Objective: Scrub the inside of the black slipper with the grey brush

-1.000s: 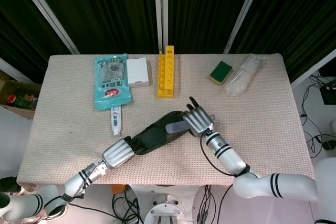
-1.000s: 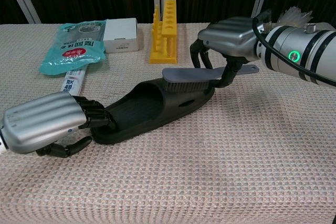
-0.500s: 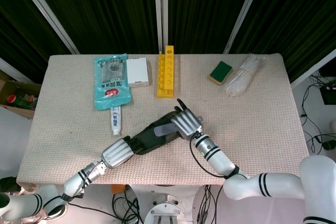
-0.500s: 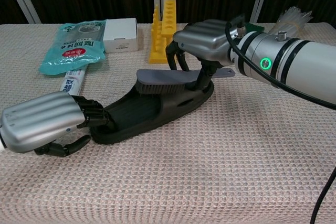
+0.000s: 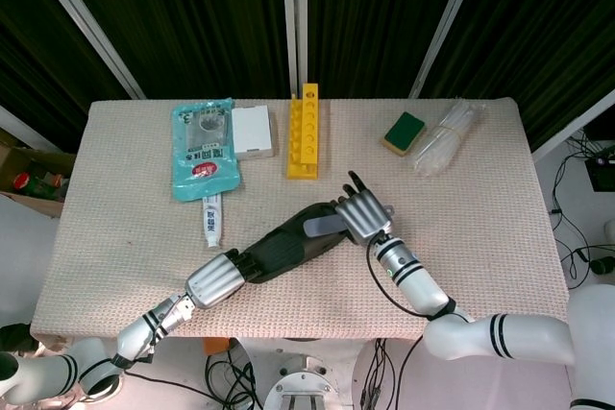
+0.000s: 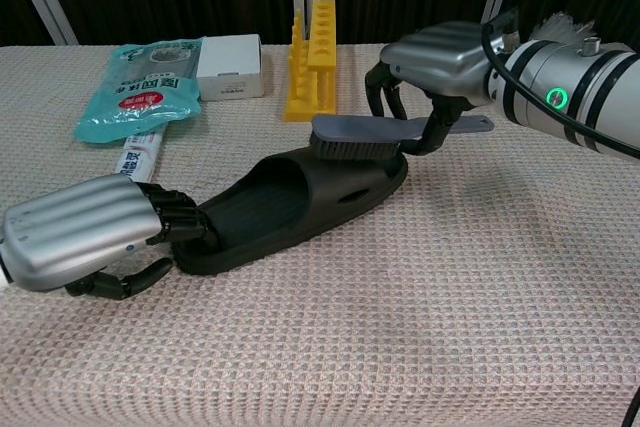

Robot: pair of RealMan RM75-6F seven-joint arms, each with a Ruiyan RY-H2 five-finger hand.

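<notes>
The black slipper [image 5: 288, 242] [image 6: 290, 202] lies diagonally across the middle of the table, its toe toward the right. My left hand [image 5: 217, 278] [image 6: 88, 237] grips the heel end, fingers curled over the rim. In my right hand [image 5: 363, 214] [image 6: 440, 57] is the grey brush [image 5: 323, 225] [image 6: 360, 137], held by its handle. Its bristles point down over the slipper's toe strap; whether they touch it I cannot tell.
At the back stand a yellow rack [image 5: 304, 131] [image 6: 312, 62], a white box [image 5: 253, 132] [image 6: 230, 66], a teal pouch [image 5: 203, 148] [image 6: 140, 89] and a toothpaste tube [image 5: 211, 217]. A green sponge [image 5: 405, 132] and clear plastic tubes [image 5: 444, 136] lie at the back right.
My right hand has drawn the brush back toward the toe end after pushing it deeper into the slipper half a second ago. The left hand and slipper have stayed put.
</notes>
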